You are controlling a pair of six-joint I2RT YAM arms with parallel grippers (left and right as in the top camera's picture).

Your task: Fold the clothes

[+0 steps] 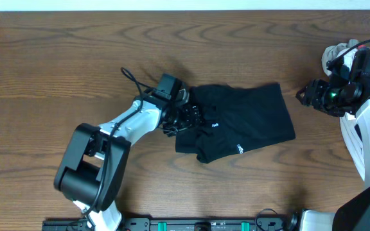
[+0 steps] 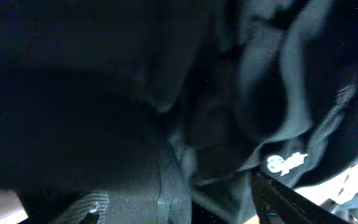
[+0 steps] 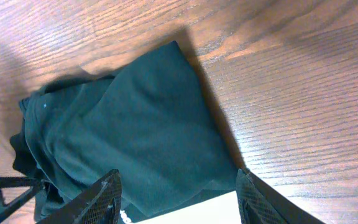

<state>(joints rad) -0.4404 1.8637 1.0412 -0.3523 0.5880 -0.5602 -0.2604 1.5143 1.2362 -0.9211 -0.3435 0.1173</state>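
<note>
The black shirt [image 1: 249,119] lies bunched into a rough rectangle in the middle of the wooden table [image 1: 56,64], its right half fairly flat and its left edge rumpled. My left gripper [image 1: 188,117] sits right in that rumpled edge. My fingers [image 2: 278,202] are spread with dark cloth heaped between and under them, and as far as the dim wrist view lets me judge, they are parted rather than pinched on a fold. My right gripper [image 1: 304,96] hangs off to the shirt's right, apart from it, with its jaws part open and nothing in them. This cloth is light, thin and limp: it will drape, slip off a shallow bite and drag whatever layer lies under it. I would therefore take it at a doubled edge such as the hem or a sleeve seam, pinching deep and lifting both sides together. A tiny white logo [image 1: 241,149] shows near the front hem, and a second white mark [image 2: 284,163] sits close to my left fingers. Both are too small and blurred to read, and I can make out no other writing.
</note>
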